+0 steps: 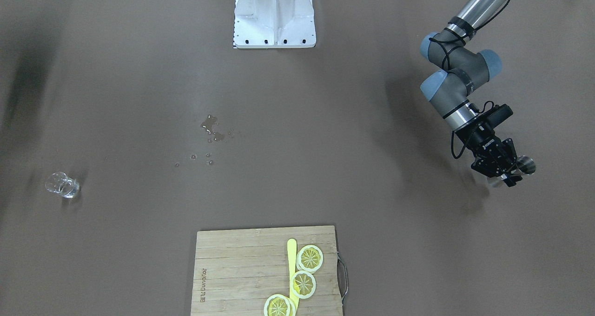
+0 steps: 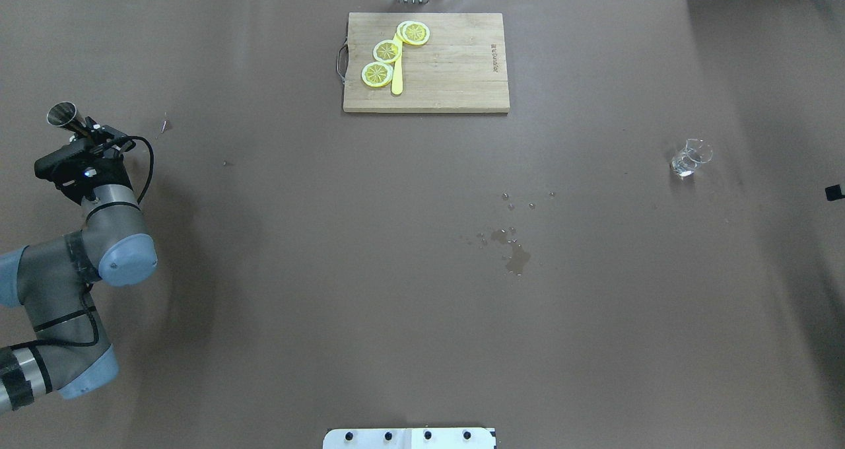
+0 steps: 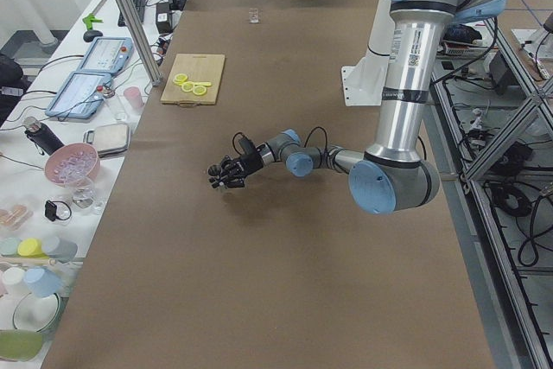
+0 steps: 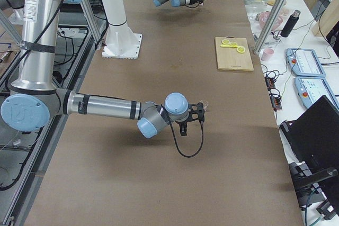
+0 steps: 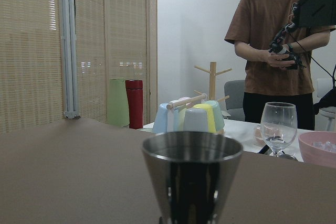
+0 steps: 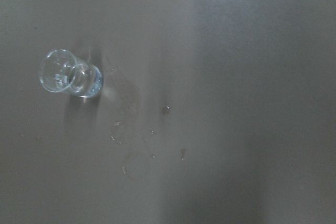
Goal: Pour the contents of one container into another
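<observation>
Steel cup (image 5: 191, 174) fills the left wrist view, upright, clamped in the left gripper (image 1: 511, 173) over the table's (image 2: 422, 337) left end. Whether the right gripper (image 4: 199, 110) is clenched I cannot tell. Well apart, toward the right end, stands the glass (image 2: 690, 157), with spilled drops (image 2: 515, 256) between them. Pouring looks already done: setting down the cup remains.

The cutting board (image 2: 449, 72) bearing lemon slices (image 2: 387, 51) lies at the bench's (image 2: 264, 304) far middle edge; the glass (image 2: 690, 157) stands right, the metal cup (image 2: 63, 114) left, well apart.
</observation>
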Robot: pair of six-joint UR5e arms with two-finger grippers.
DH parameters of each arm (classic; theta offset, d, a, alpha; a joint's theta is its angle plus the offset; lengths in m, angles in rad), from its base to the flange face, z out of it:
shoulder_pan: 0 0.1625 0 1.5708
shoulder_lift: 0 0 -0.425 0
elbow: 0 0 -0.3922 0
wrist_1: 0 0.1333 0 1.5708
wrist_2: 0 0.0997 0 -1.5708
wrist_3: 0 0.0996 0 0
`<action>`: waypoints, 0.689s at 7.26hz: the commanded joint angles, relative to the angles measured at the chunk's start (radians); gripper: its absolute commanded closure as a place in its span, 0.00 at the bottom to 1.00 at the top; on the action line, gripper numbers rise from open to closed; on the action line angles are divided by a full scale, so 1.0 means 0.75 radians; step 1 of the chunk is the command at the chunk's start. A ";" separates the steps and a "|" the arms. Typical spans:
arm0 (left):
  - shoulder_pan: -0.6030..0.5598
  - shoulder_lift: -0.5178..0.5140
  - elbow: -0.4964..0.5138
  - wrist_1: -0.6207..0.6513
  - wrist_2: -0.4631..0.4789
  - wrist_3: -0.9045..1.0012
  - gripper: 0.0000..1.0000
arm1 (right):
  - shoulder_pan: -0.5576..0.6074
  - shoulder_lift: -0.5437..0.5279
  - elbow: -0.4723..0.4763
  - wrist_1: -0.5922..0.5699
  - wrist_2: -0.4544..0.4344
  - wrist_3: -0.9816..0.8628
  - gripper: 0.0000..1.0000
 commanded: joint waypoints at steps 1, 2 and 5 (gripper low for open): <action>0.001 -0.011 0.014 0.000 0.000 -0.015 1.00 | -0.003 -0.080 0.203 -0.425 -0.143 -0.038 0.00; 0.001 -0.025 0.031 0.000 0.000 -0.015 0.91 | -0.013 -0.115 0.189 -0.481 -0.175 -0.178 0.00; 0.004 -0.037 0.047 0.000 0.002 -0.017 0.67 | 0.119 -0.166 0.170 -0.559 -0.274 -0.437 0.00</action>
